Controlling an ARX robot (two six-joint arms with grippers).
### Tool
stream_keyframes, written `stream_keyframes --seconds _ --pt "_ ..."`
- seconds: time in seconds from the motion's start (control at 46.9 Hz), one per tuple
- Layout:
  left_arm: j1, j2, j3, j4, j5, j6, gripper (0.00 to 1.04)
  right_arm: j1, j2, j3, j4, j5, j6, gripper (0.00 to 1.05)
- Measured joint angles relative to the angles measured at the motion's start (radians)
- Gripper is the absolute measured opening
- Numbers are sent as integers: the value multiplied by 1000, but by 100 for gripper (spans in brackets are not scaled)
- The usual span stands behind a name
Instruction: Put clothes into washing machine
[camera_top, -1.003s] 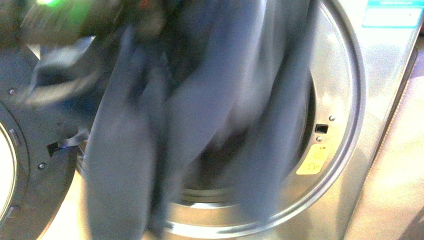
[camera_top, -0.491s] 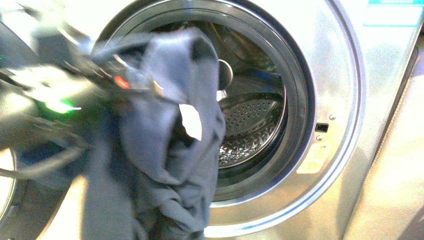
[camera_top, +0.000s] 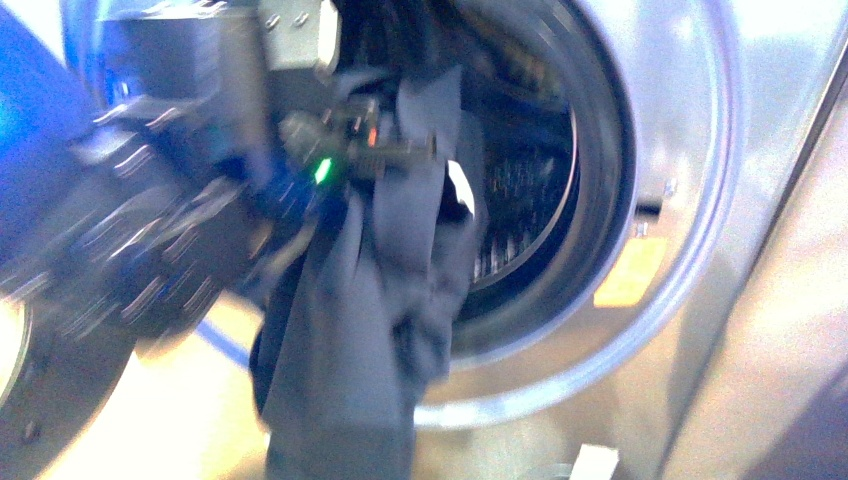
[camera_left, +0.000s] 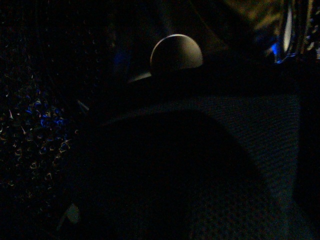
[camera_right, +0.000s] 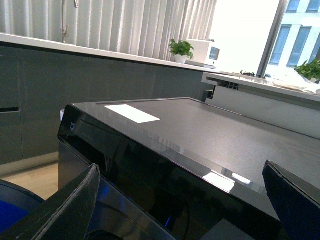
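The clothes (camera_top: 350, 330) are a dark navy-grey, soft garment, bunched into long folds, with a small white tag (camera_top: 460, 188) showing near the top. In the front view, they hang from the left tool (camera_top: 405, 150), which sits at the garment's upper end. That view is too blurred to tell whether this tool is pinching the fabric or merely against it.

The garment's long axis runs nearly straight up and down. Its top is level with the tool at the mouth of the washing machine (camera_top: 700, 150), and its lower end drops below the tool and out of view. Most of the cloth hangs outside, in front of the dark rubber rim (camera_top: 600, 150). Beyond the tool is the perforated steel drum (camera_top: 525, 190). A yellow sticker (camera_top: 626, 272) lies off to the tool's right and lower, and the dark grey door (camera_top: 40, 420) is low on its left.

The left wrist view is dark.

The right tool (camera_right: 181, 167) is spread wide, its dark fingers (camera_right: 75, 200) well apart with nothing between them. Ahead of it lies a dark matte appliance top (camera_right: 200, 125) bearing a white label (camera_right: 132, 113). Farther off are a white counter (camera_right: 75, 47), pale curtains (camera_right: 125, 25), a potted plant (camera_right: 181, 49) and a bright window (camera_right: 245, 35).
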Motion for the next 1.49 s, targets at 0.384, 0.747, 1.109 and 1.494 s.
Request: stream_keyframes --seconds 0.384,0.747,1.109,1.494 --pt "35 249 407 -209 -66 -5 8 0 0 0 0 0 0 97" --pt "-10 446 786 -369 -88 35 8 0 0 0 0 0 0 97" --pt "-13 651 1185 -541 -196 116 8 0 0 0 0 0 0 97" --pt "41 867 1627 -763 -238 164 8 0 0 0 0 0 0 97"
